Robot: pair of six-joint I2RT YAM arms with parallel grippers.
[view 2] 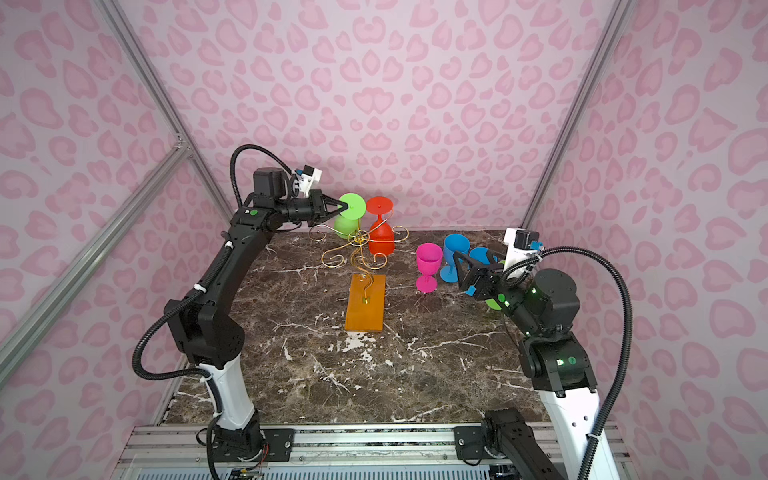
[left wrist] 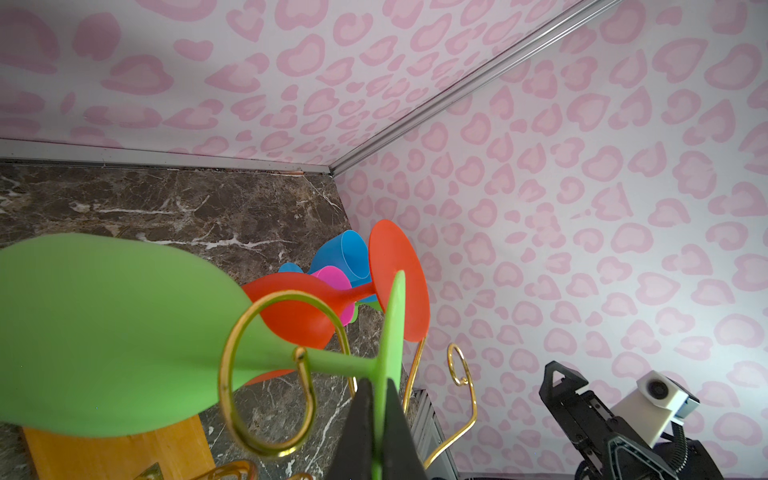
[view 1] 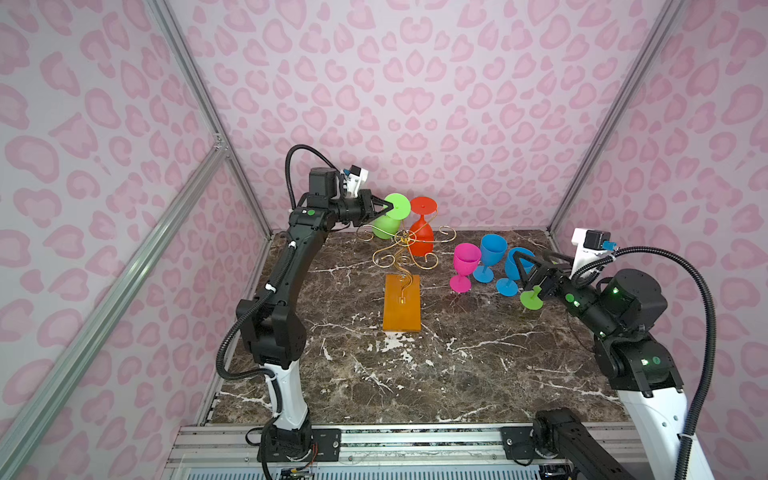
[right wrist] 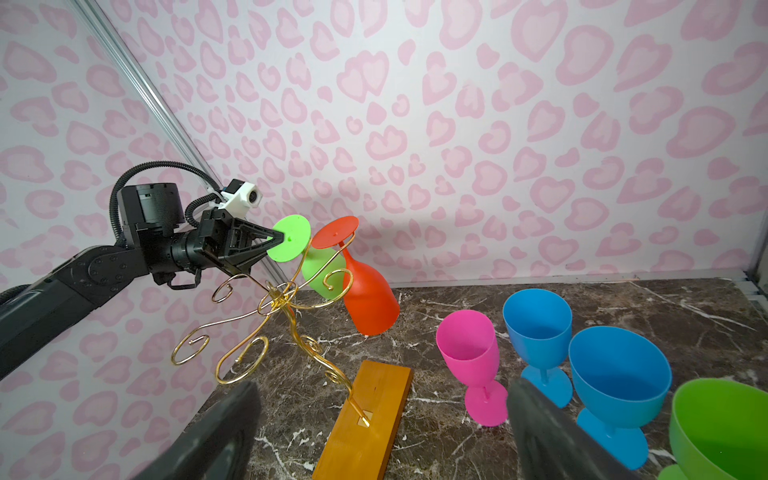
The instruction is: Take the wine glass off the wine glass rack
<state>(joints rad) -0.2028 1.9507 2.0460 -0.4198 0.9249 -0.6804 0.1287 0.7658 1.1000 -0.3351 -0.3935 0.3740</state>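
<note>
The green wine glass is gripped at its foot by the left gripper, its stem hung below through the wine glass rack; the right gripper is seen open.

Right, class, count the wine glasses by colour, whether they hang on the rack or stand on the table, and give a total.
green glass: 2
blue glass: 2
red glass: 1
pink glass: 1
Total: 6

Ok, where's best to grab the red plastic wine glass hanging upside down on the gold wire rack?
Probably pinch the red wine glass by its flat foot's rim, exposed on top, from the right; the hanging green glass and left gripper crowd its left.
</note>
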